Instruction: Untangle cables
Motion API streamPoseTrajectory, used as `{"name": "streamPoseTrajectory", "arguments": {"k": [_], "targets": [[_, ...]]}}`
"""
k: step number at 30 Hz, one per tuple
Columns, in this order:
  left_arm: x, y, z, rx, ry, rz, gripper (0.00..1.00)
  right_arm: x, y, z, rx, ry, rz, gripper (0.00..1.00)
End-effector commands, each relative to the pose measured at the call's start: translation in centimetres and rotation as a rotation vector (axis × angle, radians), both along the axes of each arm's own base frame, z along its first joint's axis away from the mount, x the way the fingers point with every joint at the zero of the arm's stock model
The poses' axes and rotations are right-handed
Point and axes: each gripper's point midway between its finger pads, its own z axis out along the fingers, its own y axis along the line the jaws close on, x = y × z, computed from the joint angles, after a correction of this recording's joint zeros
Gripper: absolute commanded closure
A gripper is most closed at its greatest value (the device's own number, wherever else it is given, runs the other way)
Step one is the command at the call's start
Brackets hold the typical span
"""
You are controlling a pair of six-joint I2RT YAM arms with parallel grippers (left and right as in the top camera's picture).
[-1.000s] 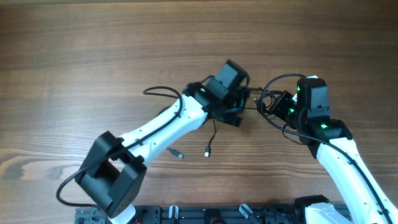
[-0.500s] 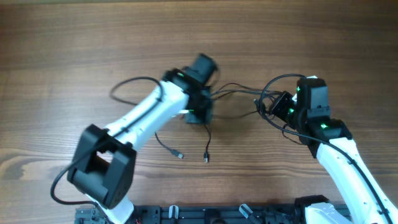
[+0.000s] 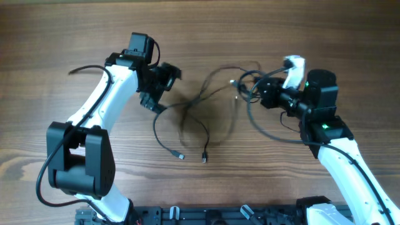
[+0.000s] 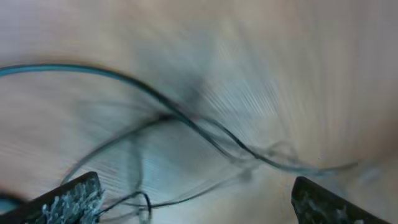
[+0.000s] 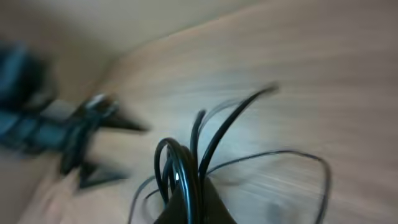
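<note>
The cables (image 3: pixel 206 109) are thin black cords lying in loose loops on the wooden table between my two arms. Two small plug ends (image 3: pixel 181 155) rest toward the front. My right gripper (image 3: pixel 257 95) is shut on a bunch of the cables (image 5: pixel 186 168), which rise in tight loops from its closed jaws (image 5: pixel 188 202). My left gripper (image 3: pixel 162 87) stands to the left of the loops, wide open. In the left wrist view its gripper (image 4: pixel 196 208) holds nothing, and blurred cables (image 4: pixel 186 121) cross the table beyond its fingertips (image 4: pixel 68 200).
The left arm's own thicker wire (image 3: pixel 87 67) arcs out to the left of its wrist. A black rail (image 3: pixel 206 215) runs along the table's front edge. In the right wrist view the left arm (image 5: pixel 62 127) shows as a dark blur.
My left gripper has swung away to the left and opened, letting go of the cables. The cords now lie spread in wider loops. My right gripper has turned and stayed shut on its bunch.
</note>
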Motion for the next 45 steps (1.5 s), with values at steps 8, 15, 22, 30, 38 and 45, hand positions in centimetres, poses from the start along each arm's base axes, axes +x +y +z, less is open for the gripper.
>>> {"name": "streamPoseTrajectory", "arguments": {"k": [8,15,22,30,38,45], "targets": [[-1.1,-7.7,7.4,-0.501,-0.607,-0.778,0.00,-4.0,4.2,0.4,0.078,-0.069,0.402,0.96],[-1.8,-8.9,8.1,-0.540,-0.693,-0.874,0.00,-3.3,4.5,-3.7,0.228,0.266,0.319,0.96],[-3.2,-11.4,7.0,-0.481,-0.666,-0.955,0.07,-4.8,5.9,-2.4,0.332,0.242,0.495,0.96],[-4.6,-14.3,6.2,-0.430,-0.662,-1.032,0.58,-5.1,5.9,-2.2,0.388,0.335,0.477,0.95],[-5.3,-15.5,5.2,-0.357,-0.645,-1.065,0.68,-2.9,4.1,-3.1,0.381,0.379,0.319,0.95],[-5.2,-15.4,5.1,-0.351,-0.639,-1.058,0.64,-1.7,2.0,-3.2,0.411,0.402,0.232,0.92]]}}
